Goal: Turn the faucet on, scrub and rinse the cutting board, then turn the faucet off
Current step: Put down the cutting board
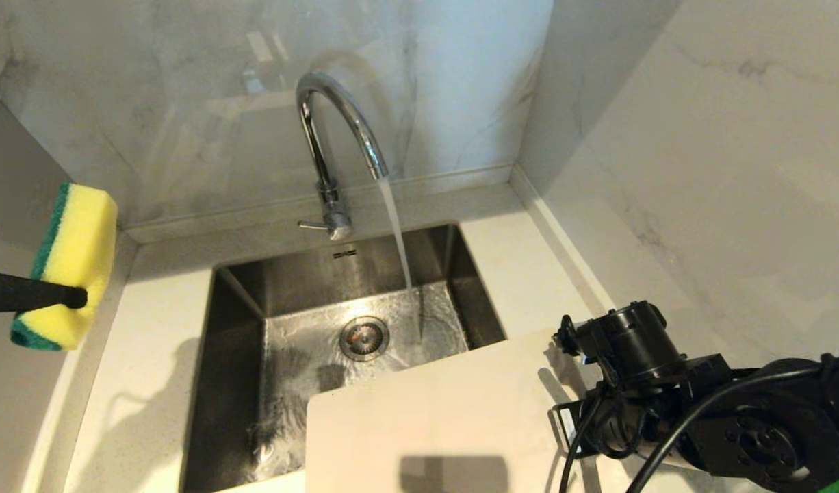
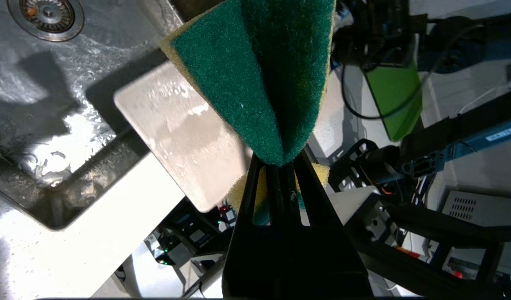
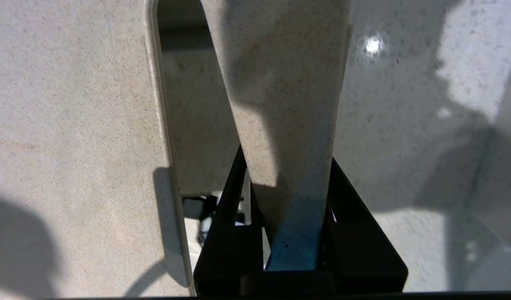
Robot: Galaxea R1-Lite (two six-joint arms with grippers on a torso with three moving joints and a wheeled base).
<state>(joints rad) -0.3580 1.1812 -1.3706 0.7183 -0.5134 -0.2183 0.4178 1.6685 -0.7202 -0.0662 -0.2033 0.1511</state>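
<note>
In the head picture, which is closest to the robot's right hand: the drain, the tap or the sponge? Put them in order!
From the right hand, gripping the cutting board:
1. Drain, in the sink bottom, nearest.
2. Tap, behind the sink, farther.
3. Sponge, far left in the left hand, farthest.

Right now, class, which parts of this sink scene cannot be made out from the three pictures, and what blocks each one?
- Board: its near end is cut off by the head view's bottom edge; its right edge is hidden behind the right arm.
- Right hand: hidden in the head view behind its own wrist; only the right wrist view shows it gripping the board's handle strip.
- Left hand: the head view's left edge cuts off all but one finger on the sponge.
- Sink: its near part lies under the board.
</note>
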